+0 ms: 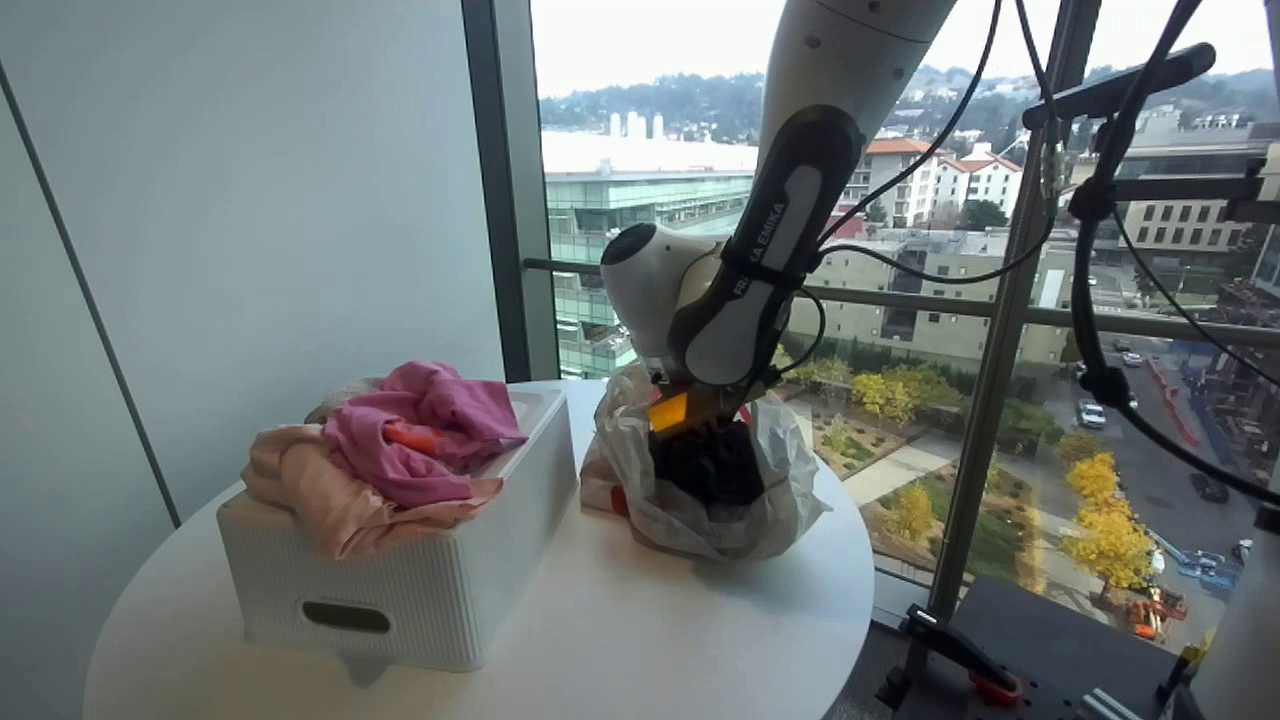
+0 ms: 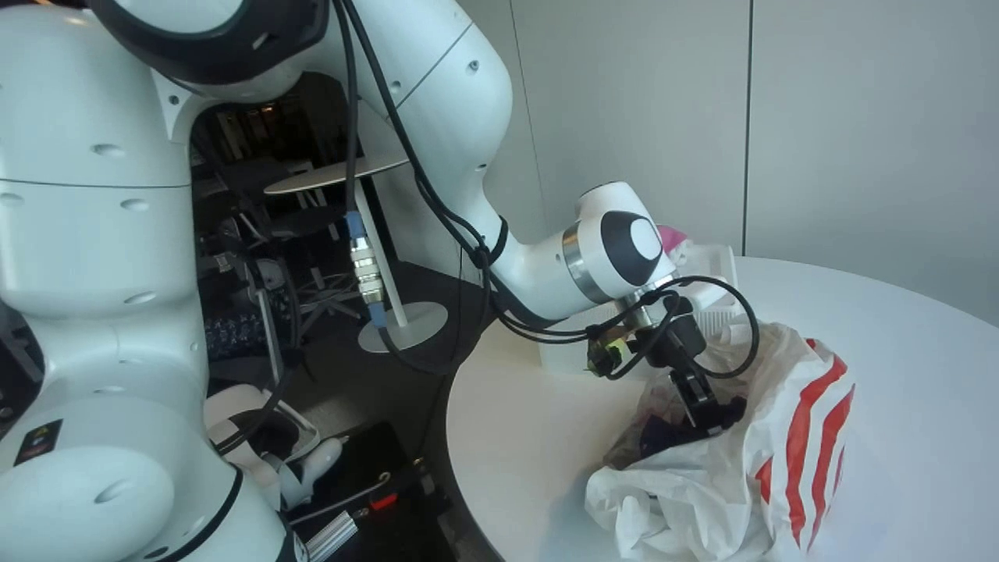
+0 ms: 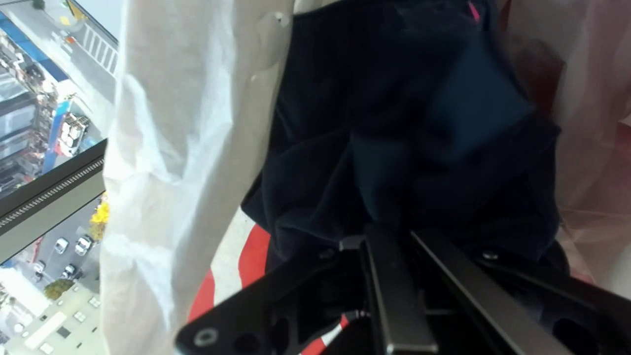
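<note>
A dark navy cloth (image 3: 419, 162) lies bunched in the mouth of a white plastic bag with red stripes (image 3: 172, 172). The dark cloth also shows in both exterior views (image 1: 708, 470) (image 2: 662, 437). My gripper (image 3: 398, 236) points down into the bag. Its fingers are close together, and a fold of the dark cloth runs in between the fingertips. The fingertips themselves are partly lost in the dark fabric. In an exterior view the gripper (image 2: 714, 417) reaches the cloth inside the bag (image 2: 780, 460). The bag (image 1: 790, 500) stands open, crumpled round the cloth.
A white ribbed box (image 1: 350, 590) stands beside the bag on a round white table (image 1: 620, 640). A pink cloth (image 1: 410, 440) and a peach cloth (image 1: 310, 480) lie on top of it. A window (image 1: 900, 250) is behind the bag. Cables (image 2: 749, 336) loop from the wrist.
</note>
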Controlling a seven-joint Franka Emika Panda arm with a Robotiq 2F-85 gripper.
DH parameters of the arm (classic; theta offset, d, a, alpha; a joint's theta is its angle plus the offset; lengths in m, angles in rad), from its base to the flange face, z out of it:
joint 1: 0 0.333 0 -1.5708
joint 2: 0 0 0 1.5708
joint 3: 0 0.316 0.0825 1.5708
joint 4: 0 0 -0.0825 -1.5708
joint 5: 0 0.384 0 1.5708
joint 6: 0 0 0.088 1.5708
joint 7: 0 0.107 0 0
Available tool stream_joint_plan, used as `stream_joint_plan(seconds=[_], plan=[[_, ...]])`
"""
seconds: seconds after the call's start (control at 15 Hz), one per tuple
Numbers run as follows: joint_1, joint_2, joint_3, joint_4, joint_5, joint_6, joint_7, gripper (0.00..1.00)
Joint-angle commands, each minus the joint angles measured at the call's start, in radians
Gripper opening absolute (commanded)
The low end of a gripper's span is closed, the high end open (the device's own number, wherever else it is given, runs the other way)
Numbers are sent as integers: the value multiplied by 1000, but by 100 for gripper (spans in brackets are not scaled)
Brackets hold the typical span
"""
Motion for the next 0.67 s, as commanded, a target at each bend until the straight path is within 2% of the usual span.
stream_joint_plan(seconds=[0.0, 0.27, 0.33, 0.4, 0.6], plan=[[-7, 78, 3, 63, 20, 8, 4, 4], [-1, 110, 2, 81, 51, 10, -8, 4], [8, 100, -2, 81, 50, -9, -4, 31], [10, 86, -2, 75, 51, -14, -11, 32], [35, 8, -19, 39, 14, -66, 20, 55]])
